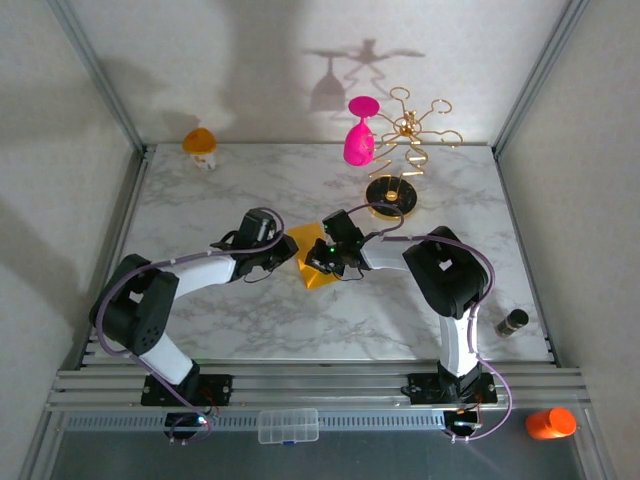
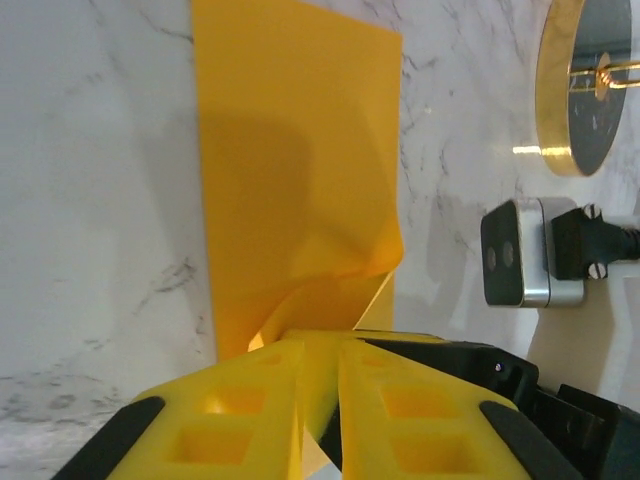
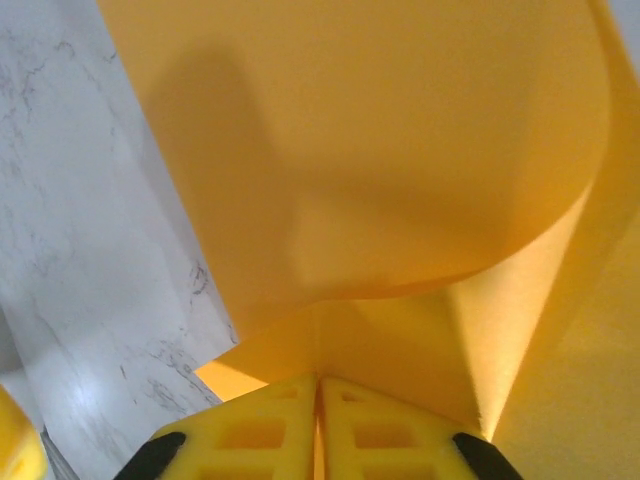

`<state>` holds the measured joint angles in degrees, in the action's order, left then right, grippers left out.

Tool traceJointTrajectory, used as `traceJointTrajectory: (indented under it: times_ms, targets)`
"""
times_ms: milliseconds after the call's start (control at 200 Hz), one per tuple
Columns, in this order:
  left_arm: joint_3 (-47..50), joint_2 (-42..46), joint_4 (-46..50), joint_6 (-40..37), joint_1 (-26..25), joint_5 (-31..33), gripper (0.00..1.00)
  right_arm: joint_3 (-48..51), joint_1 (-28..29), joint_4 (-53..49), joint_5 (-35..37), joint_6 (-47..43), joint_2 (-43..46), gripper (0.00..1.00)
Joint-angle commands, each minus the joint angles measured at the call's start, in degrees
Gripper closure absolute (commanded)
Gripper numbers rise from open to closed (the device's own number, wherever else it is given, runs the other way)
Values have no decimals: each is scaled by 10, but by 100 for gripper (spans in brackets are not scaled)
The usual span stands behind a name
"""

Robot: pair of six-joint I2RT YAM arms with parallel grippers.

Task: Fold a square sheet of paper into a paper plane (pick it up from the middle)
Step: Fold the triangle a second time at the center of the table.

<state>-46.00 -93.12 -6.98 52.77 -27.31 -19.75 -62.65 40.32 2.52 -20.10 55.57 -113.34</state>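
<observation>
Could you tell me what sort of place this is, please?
Likely a robot lab test cell: a white marble-patterned table, silver aluminium mounting rails along its near edge, and plain white enclosure walls.

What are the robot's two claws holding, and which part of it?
Only the right one holds the square sheet of paper. The left gripper is empty; the right gripper pinches a curled-over part of the same sheet.
</observation>
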Motion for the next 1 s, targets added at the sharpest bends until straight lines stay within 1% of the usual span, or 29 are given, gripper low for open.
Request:
traceJointTrajectory:
  times_ms: [0, 105, 185, 796, 996]
  targets:
    - [-4, -27, -13, 7, -11, -9, 86, 11, -3, -62, 22, -6, -14, 94]
    - [-17, -48, -12, 5, -19, -8, 90, 13, -2, -60, 21, -5, -14, 98]
    - [-29, -64, -7, 1, -21, -8, 92, 14, -2, -60, 20, -4, -14, 100]
    - [-55, -115, 37, -13, -27, 22, 99, 20, -2, -52, 14, -1, -8, 100]
    - [-62, -126, 57, -27, -28, 40, 100, 23, -2, -33, 5, -5, 7, 100]
